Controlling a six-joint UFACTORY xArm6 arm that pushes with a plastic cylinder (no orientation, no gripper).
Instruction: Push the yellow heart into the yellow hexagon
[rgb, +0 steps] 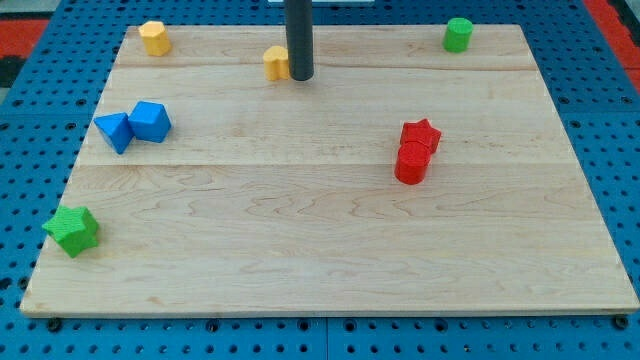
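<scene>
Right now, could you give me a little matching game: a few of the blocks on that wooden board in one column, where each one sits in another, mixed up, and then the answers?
Blocks:
1. yellow hexagon
2. green cylinder
3. green star
4. yellow heart

Places:
A. the view's top right corner
B. just left of my tip, at the view's top
C. the view's top left corner
D. the view's bottom left, at the board's edge

Pairs: 1-C, 2-A, 3-D, 4-B
</scene>
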